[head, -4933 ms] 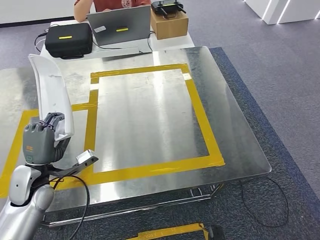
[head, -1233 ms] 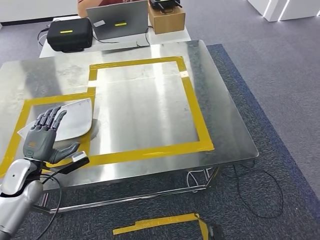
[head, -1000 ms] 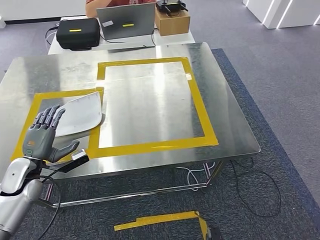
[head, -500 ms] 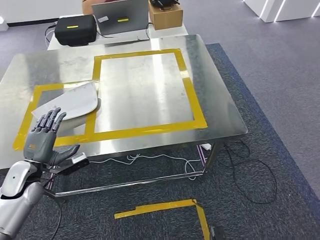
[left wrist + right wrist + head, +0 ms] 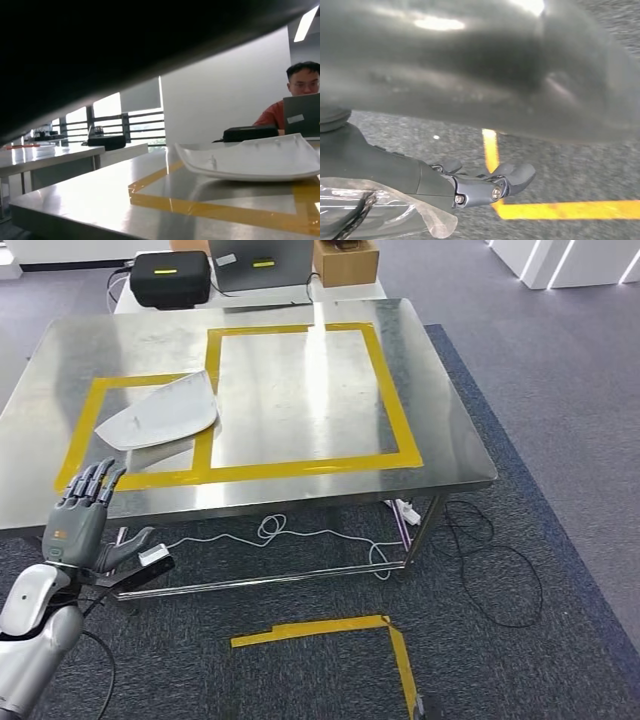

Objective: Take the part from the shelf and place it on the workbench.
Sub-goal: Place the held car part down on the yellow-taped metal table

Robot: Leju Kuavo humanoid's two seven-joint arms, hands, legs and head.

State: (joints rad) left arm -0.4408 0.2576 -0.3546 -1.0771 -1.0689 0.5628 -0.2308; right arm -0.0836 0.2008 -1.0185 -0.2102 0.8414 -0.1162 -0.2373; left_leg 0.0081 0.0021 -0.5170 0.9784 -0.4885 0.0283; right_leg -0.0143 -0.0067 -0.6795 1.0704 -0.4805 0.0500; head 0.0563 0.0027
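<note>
We see the part, a thin white curved panel, lying flat on the worktop near its left edge, inside the smaller yellow-taped box with one end over the tape. It looks light and stiff, with a smooth, likely slippery skin, so we would take it by a long edge, fingers under the lip. Our left hand hangs off the near edge, fingers spread, holding nothing. The right hand hangs over the floor; its fingers look loosely extended and empty, though the view is blurred.
</note>
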